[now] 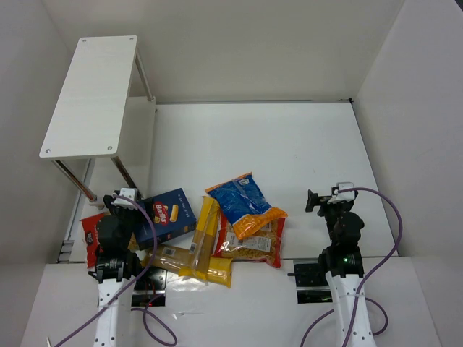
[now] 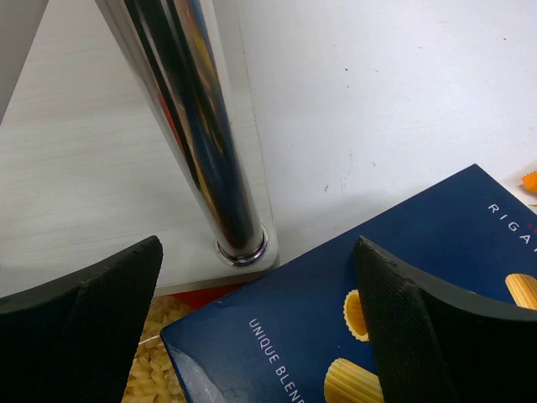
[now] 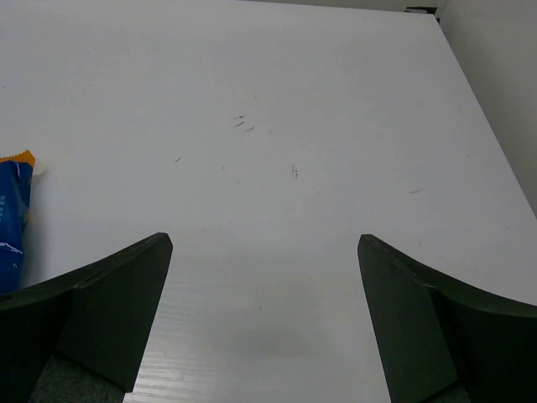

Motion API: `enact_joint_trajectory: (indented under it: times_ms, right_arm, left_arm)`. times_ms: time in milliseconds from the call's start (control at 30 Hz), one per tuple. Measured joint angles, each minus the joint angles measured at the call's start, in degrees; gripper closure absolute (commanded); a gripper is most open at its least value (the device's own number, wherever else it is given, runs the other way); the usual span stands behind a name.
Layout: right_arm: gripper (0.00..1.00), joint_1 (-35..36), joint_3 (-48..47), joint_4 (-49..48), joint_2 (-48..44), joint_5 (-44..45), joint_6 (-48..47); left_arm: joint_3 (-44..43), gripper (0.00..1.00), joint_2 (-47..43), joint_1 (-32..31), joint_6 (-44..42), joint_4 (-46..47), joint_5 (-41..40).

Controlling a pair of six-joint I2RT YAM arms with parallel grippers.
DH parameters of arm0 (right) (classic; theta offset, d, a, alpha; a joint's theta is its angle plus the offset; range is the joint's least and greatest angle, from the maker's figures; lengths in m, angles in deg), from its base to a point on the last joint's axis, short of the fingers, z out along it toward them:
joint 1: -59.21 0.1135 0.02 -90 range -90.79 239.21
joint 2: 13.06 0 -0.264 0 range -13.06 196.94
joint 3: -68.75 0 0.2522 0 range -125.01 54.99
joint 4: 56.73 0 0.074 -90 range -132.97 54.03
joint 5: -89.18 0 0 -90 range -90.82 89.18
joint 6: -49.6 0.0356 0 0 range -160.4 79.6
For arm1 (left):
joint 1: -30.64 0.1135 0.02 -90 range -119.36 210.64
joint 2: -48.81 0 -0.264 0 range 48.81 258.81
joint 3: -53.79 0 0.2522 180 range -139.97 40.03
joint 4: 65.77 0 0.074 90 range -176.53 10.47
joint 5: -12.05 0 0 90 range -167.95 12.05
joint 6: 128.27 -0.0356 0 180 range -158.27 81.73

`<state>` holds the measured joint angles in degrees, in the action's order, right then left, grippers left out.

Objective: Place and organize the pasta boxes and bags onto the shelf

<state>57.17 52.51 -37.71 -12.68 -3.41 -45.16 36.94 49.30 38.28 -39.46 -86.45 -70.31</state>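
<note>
Shelf point(image 1: 90, 94) stands at the 10 o'clock corner of the bench point(image 1: 289, 144), on thin metal legs. Pasta box point(image 1: 168, 215), dark blue, lies flat at 7 o'clock; one corner sits just beside the foot of a chrome shelf leg point(image 2: 197, 134) and overlaps a red-trimmed clear bag point(image 1: 92, 235) of yellow pasta at 8 o'clock. Left pincer point(image 2: 256, 252) is spread wide above that box corner and grips nothing. At 6 o'clock, a long yellow spaghetti pack lies across another yellow pack point(image 1: 189, 263) nearer the bench edge. Just beside them, toward 5 o'clock, a crinkly blue bag point(image 1: 244, 204) with an orange end rests on a second clear pasta bag point(image 1: 255, 247). Right pincer point(image 3: 264, 243) is also spread wide and unloaded, over bare bench at 4 o'clock, well apart from the pile.
</note>
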Motion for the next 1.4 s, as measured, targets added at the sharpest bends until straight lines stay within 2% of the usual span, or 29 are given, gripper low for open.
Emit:
enact_joint_trajectory:
  times_ms: [433, 567, 667, 867, 1000, 1200, 1300, 1400]
  right_arm:
    - [0.0, 0.0, 0.0, -0.02, 0.0, -1.14, -0.61]
    - [0.0, 0.0, -0.39, 0.9, 0.0, -9.55, -8.35]
    - [0.0, 0.0, -3.23, 0.81, 0.02, -11.08, -13.53]
    - [0.0, 0.02, -17.14, -1.79, 0.04, -5.01, -24.74]
    - [0.0, -0.48, -30.97, 0.35, 1.31, 0.02, -23.5]
    - [0.0, -3.56, -55.82, 12.39, 17.33, 2.67, -16.17]
    - [0.0, -5.49, -60.48, 20.06, 22.05, 1.36, -14.6]
    - [0.0, -8.07, -60.46, 27.63, 22.97, 0.09, -14.82]
  left_arm:
    - [0.0, 0.0, 0.0, 0.0, 0.0, 0.0, 0.0]
    - [0.0, 0.0, 0.0, 0.0, 0.0, 0.0, 0.02]
    - [0.0, 0.0, 0.0, 0.02, 0.0, 0.0, 0.04]
    - [0.0, 0.0, 0.0, 0.02, 0.0, 0.0, 0.07]
    - [0.0, 0.0, 0.0, 0.02, 0.0, 0.0, 0.09]
    - [0.0, 0.0, 0.0, 0.02, 0.0, -0.02, 0.11]
    - [0.0, 0.0, 0.0, 0.02, 0.0, -0.02, 0.11]
    - [0.0, 0.0, 0.0, 0.02, 0.0, -0.02, 0.13]
